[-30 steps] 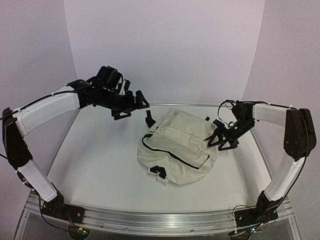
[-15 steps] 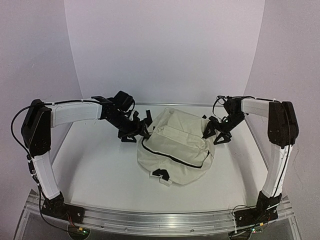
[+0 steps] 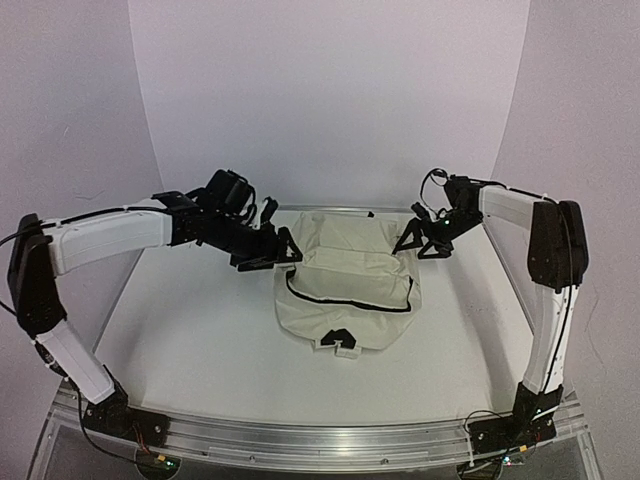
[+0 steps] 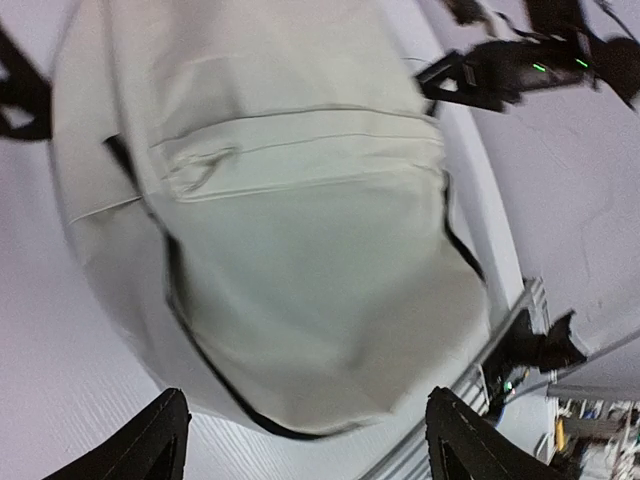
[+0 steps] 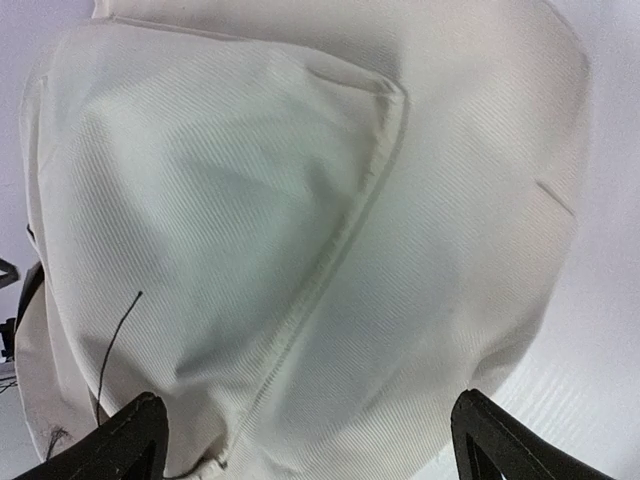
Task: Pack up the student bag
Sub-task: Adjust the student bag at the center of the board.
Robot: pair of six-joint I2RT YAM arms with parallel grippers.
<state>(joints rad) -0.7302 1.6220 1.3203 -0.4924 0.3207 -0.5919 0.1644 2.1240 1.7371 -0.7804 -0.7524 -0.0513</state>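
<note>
The bag point(image 3: 345, 285) lay flat on the tabletop point(image 3: 200, 330) near its centre, cream face up. A black zipper point(image 3: 345, 303) curved across its near half, and a black tab point(image 3: 340, 338) sat at its near edge. Its long axis appeared to run roughly from the far side toward the arm bases, though the soft fabric made this only approximate. The left end effector point(image 3: 275, 252) stood just beside the far-left corner of the bag, and the right end effector point(image 3: 420, 240) just beside the far-right corner. The bag therefore lay between them, inward and slightly nearward of each. Neither arm was clearly nearer. In both wrist views the fingers point(image 4: 160, 440) point(image 5: 135, 435) were spread wide with nothing held between them, and the bag filled the field ahead. Whether either fingertip touched the fabric could not be determined. Whether the zipper was open could not be determined either, and no items for packing were in view.
</note>
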